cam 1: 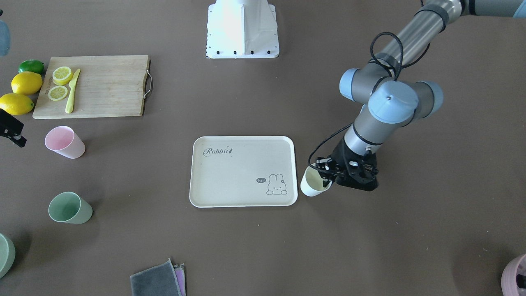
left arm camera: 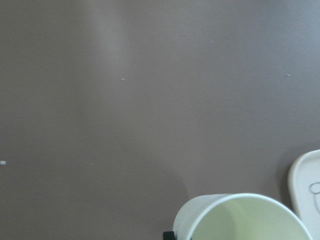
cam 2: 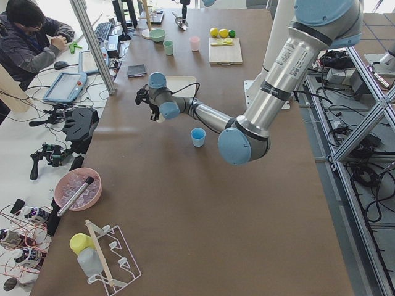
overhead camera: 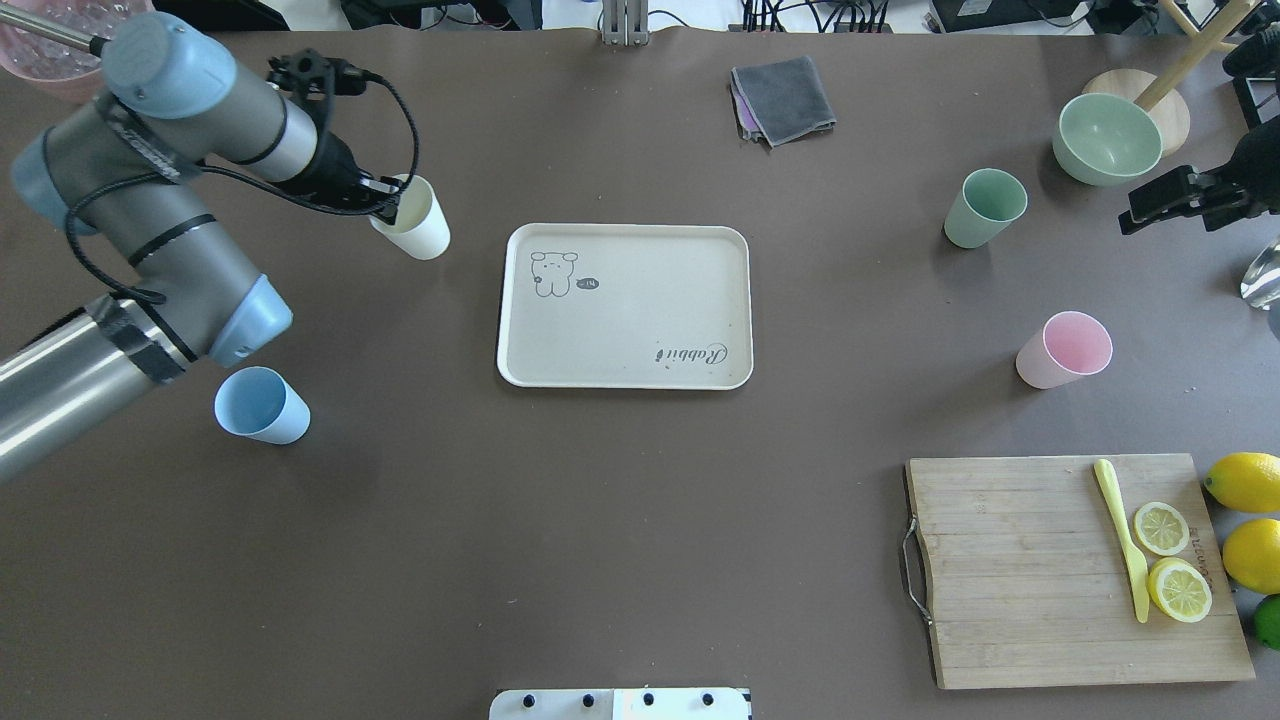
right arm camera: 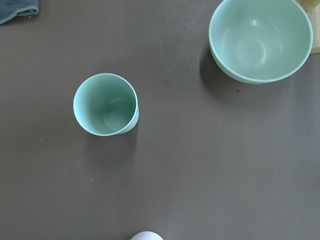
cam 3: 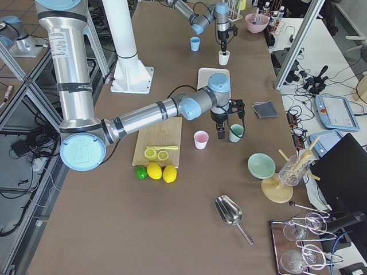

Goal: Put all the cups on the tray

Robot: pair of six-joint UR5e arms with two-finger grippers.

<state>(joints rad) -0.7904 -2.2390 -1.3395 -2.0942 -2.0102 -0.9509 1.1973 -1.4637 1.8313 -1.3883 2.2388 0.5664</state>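
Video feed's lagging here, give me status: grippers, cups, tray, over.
Left gripper shut on cream cup, beside tray. Right gripper near green cup, open and empty. Tray bare; blue cup, pink cup on table. Nothing between cream cup and tray.

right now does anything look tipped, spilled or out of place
Nothing stands out. The pink cup, green cup and blue cup stand upright; the left gripper holds the cream cup beside the empty tray.

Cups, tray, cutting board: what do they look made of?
The cream cup, blue cup, pink cup and green cup are probably matte plastic, possibly melamine or a fibre composite: even pastel colour, thin rims, dull sheen. The tray looks like the same stuff, flat matte beige with a printed drawing. The cutting board is wood, in strips with visible grain.
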